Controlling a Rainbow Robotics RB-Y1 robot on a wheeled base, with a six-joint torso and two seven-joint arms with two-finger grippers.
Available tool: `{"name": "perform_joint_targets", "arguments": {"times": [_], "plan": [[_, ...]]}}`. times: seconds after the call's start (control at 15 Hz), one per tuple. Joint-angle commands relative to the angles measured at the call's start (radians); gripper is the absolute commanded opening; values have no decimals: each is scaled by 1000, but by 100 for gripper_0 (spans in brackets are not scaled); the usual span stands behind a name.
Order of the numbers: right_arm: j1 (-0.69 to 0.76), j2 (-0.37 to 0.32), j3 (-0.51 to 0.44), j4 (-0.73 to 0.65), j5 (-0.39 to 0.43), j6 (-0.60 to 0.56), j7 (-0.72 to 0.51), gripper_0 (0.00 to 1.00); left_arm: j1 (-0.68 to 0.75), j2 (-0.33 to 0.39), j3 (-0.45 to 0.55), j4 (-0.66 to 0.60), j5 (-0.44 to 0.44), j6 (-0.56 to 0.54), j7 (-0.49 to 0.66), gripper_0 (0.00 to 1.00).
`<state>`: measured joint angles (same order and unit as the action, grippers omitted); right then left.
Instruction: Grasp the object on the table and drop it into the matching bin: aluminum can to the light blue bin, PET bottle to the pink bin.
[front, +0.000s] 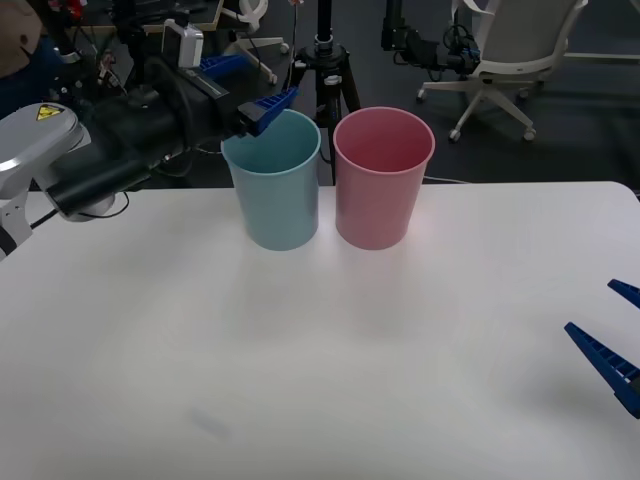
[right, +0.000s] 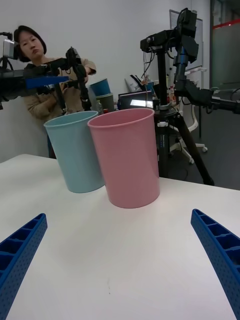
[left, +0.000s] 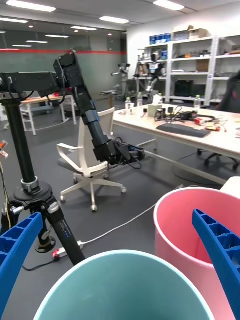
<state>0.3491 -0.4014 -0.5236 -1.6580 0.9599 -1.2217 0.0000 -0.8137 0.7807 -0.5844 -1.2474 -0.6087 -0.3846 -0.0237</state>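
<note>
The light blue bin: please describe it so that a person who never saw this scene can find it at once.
On the white table, near its far edge, two tall round tapered bins stand side by side. The light blue bin is the one on the robot's left, under the open left gripper; its same-shaped neighbour, the pink bin, differs only in colour.

Lab clutter beyond the left gripper (front: 248, 88)

A black tripod (front: 323, 60) stands just past the gripper, with a white office chair (front: 505, 60) farther off to its right. Well ahead of it are a long desk (left: 220, 142) with a keyboard (left: 182, 130) and stocked shelves (left: 195, 70).
</note>
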Motion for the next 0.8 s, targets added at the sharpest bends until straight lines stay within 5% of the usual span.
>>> {"name": "perform_joint_targets", "arguments": {"times": [0.07, 0.33, 0.8], "plan": [[0, 0, 0, 0, 0, 0, 0, 100, 53, 86, 0, -79, 95, -8, -22, 100], [0, 0, 0, 0, 0, 0, 0, 100, 191, 219, 48, -244, 192, -16, -56, 100], [0, 0, 0, 0, 0, 0, 0, 100, 493, 259, 262, -454, 132, -79, -71, 100]]}}
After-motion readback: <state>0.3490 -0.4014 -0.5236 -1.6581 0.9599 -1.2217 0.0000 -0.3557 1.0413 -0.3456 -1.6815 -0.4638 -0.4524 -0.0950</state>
